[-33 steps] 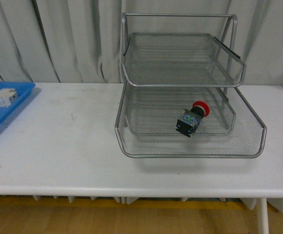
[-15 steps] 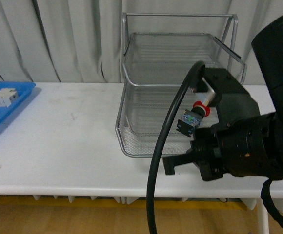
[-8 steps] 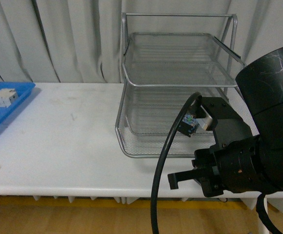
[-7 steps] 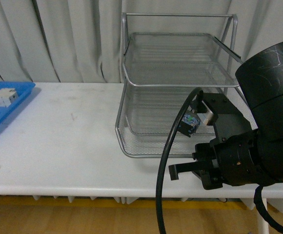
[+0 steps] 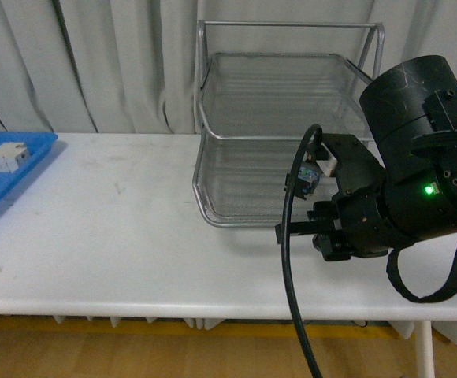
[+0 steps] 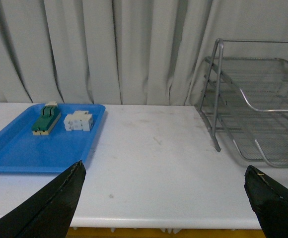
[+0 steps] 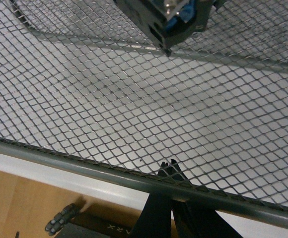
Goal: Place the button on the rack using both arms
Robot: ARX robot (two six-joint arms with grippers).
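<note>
Button [image 5: 306, 180] lay in rack [image 5: 236, 165] bottom tier. Right gripper [image 7: 170, 171] closed on nothing under the rack's front rim, pushing the bottom tier in. Left gripper [image 6: 166, 198] fingers spread wide, empty.

Blue tray [image 6: 15, 153] on white table [image 6: 149, 148], green-and-cream switch [image 6: 45, 119], white block [image 6: 78, 121], grey curtain [image 6: 114, 49]
</note>
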